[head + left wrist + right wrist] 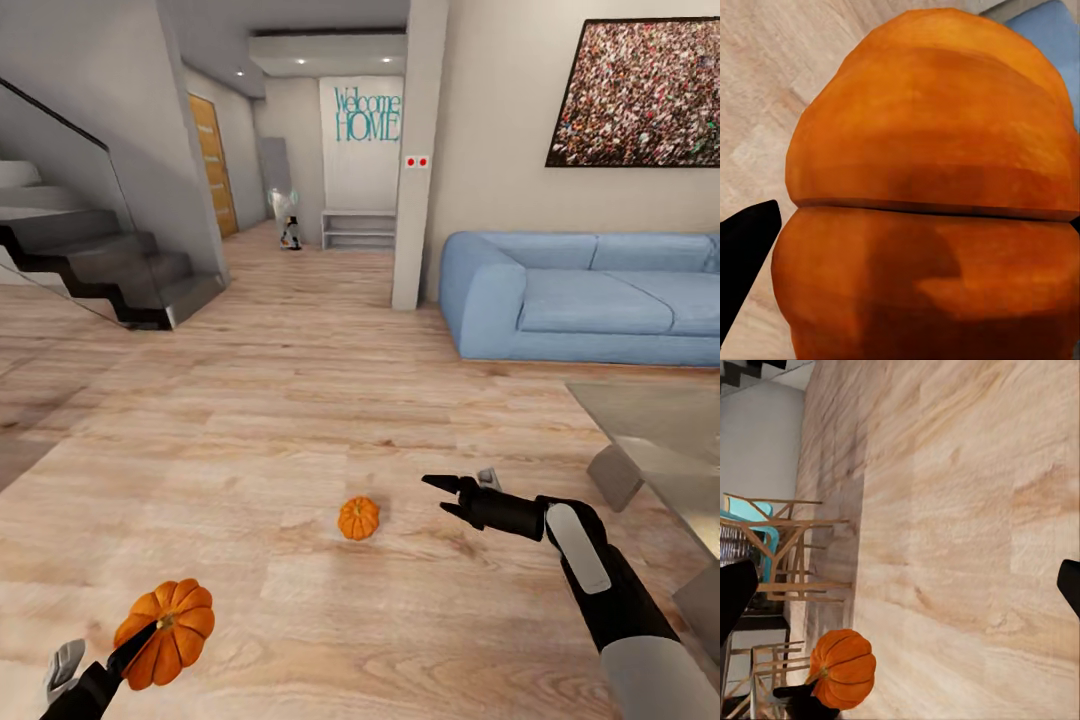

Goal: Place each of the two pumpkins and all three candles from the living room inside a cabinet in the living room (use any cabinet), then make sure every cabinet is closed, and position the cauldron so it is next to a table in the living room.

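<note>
My left gripper (140,650) is shut on a bright-orange ribbed pumpkin (166,632), held up above the wooden floor at the near left. Seen close in the left wrist view, that pumpkin (922,202) sits between the dark fingers (742,262). The same held pumpkin (842,667) appears in the right wrist view. A second pumpkin (358,518) lies on the floor ahead. My right gripper (436,493) hovers just right of it, open, with only floor between its fingertips (736,594). The glass-topped table (650,420) stands at the right.
A blue sofa (590,295) stands against the far right wall, beside a white pillar (418,150). Dark stairs (110,260) rise at the left, and a hallway runs back between them. Wooden chairs (772,555) show in the right wrist view. Bare wood floor (280,400) spreads ahead.
</note>
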